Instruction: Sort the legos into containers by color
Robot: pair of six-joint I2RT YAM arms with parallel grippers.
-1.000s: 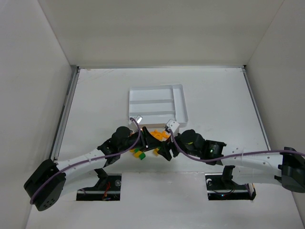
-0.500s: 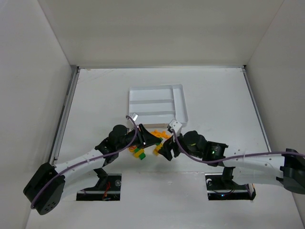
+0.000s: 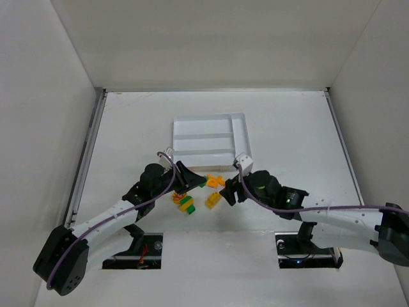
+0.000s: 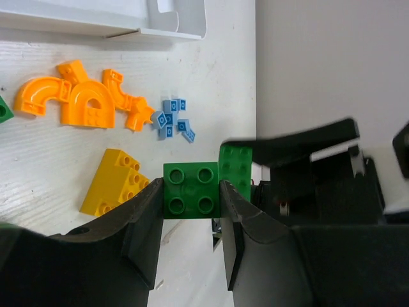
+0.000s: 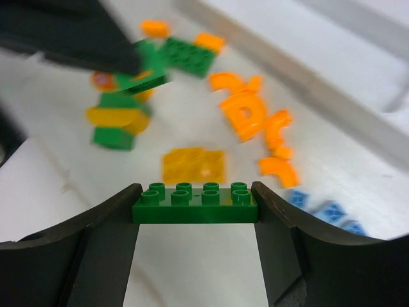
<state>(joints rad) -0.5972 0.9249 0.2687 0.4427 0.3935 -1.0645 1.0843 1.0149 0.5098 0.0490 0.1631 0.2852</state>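
Bricks of green plastic fill both claws. The left claw (image 4: 190, 199) is clamped on a square four-stud green plastic brick (image 4: 190, 188), and the right claw (image 5: 195, 216) on a long eight-stud green plastic brick (image 5: 195, 203). Just beyond the left claw's tips, a yellow sloped plastic brick (image 4: 117, 181), orange curved plastic pieces (image 4: 83, 102) and tiny pale blue plastic bits (image 4: 174, 121) lie on the white table (image 4: 220, 83). Farther beyond sits the shallow white plastic tray (image 4: 176, 24).

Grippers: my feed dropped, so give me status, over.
Left gripper shut on square green brick. Right gripper shut on long green brick. Tray shows no bricks yet. Orange pieces, yellow brick loose between them.
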